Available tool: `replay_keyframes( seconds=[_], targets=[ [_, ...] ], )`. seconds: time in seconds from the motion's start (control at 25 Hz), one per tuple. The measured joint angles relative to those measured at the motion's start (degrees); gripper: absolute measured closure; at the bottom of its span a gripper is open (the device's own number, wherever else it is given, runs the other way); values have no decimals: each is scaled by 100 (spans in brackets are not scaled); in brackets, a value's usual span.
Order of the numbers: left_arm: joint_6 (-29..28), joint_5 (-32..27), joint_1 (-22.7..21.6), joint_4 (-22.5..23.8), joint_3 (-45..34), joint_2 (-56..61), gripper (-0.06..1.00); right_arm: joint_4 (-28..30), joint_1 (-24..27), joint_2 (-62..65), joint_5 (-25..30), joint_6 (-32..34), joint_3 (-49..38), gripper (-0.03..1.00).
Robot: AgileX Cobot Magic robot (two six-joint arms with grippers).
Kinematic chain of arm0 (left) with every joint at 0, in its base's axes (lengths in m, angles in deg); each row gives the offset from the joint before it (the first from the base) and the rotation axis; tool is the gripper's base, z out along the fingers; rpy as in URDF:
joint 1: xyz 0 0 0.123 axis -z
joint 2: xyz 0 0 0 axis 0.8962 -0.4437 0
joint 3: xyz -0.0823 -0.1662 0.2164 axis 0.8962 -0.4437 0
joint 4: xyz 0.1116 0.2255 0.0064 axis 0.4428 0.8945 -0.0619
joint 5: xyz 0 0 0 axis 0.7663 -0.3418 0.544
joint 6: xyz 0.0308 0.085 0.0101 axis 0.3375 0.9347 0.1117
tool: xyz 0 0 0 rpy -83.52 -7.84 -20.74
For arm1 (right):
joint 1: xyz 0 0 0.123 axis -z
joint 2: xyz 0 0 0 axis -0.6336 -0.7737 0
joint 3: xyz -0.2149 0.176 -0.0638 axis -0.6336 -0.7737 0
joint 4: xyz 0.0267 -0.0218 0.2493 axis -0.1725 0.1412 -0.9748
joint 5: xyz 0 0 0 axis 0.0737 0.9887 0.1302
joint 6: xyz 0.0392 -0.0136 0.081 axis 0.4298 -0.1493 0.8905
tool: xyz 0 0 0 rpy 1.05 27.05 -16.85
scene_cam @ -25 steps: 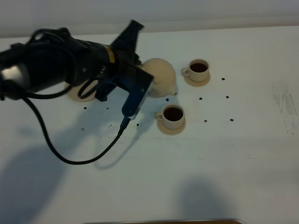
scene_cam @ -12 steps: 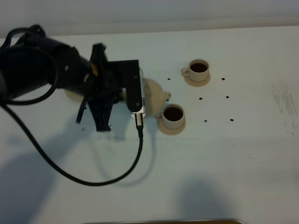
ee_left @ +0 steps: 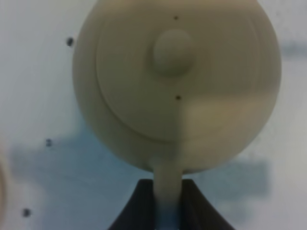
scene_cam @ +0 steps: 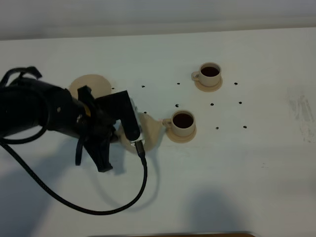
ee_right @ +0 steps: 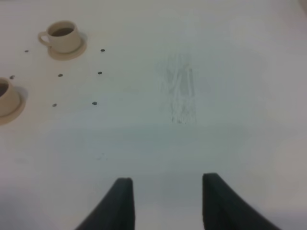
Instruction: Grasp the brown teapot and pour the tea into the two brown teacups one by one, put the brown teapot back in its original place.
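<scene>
1. Squarely ahead of the left claw (ee_left: 168, 203) sat the brown teapot (ee_left: 177, 86): squat, round, beige-tan, with a knobbed lid.
2. That claw was clamped on its loop handle.
3. Right claw (ee_right: 165, 196) gaped, holding nothing.

Squat round tan ceramic teapot (scene_cam: 148, 129) sits just left of the nearer small tan ceramic teacup (scene_cam: 183, 120); second matching teacup (scene_cam: 210, 72) behind-right; wide flat tan saucer (scene_cam: 90, 85) far left-behind

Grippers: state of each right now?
Left gripper: shut on the brown teapot, gripping its handle.
Right gripper: open, holding nothing.
</scene>
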Motion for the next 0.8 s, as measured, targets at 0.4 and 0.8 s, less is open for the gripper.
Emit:
replay_keyframes(
  seconds=[0.4, 0.8],
  targets=[
    [-328, 622, -5, -175, -125, -618, 86, 0, 0, 0, 0, 0, 0, 62],
    [-1870, 577, -498, -430, -127, 234, 86, 0, 0, 0, 0, 0, 0, 62]
  ],
)
